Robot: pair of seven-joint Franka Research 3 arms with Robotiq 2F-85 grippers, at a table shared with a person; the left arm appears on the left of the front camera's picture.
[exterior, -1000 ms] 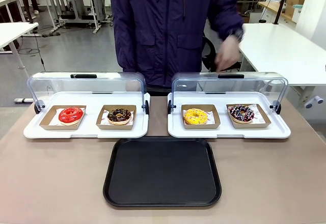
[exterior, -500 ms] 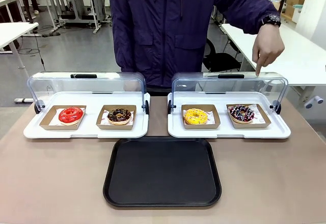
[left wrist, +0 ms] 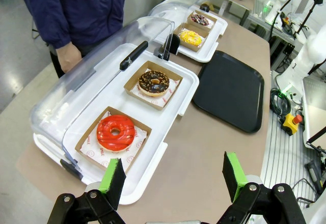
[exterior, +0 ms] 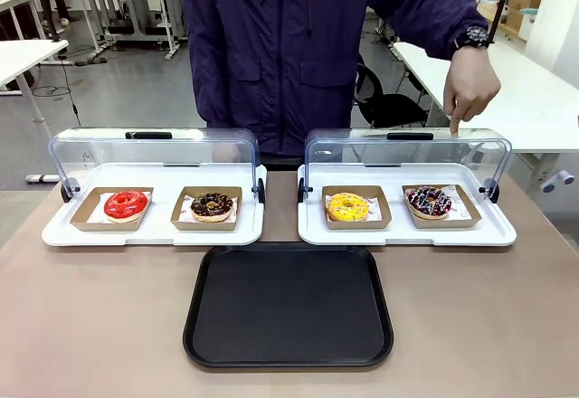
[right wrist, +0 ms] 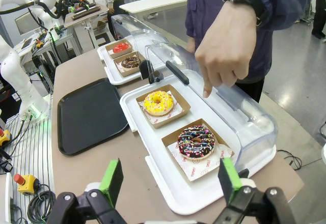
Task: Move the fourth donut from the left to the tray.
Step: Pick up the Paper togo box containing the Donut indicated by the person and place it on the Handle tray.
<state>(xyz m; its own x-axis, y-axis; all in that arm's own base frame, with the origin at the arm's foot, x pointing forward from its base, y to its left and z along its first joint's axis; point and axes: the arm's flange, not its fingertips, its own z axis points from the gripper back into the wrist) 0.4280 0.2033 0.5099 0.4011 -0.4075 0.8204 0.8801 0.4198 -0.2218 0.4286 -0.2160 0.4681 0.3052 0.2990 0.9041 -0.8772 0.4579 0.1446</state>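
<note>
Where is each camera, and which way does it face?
Front view: robot's side of the table, facing across the black rectangular plastic tray at the person, whose pointing hand shows.
Left wrist view: above the table's left end, facing the red-glazed ring donut; open left gripper.
Right wrist view: above the right end, facing the chocolate-glazed drizzled donut; open right gripper.
All three share the tray.

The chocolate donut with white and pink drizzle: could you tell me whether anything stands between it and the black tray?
The edge of the white display base does. The drizzled chocolate ring donut sits in its brown cardboard holder with the clear domed lid tipped back behind it; the black plastic tray lies in front.
</note>
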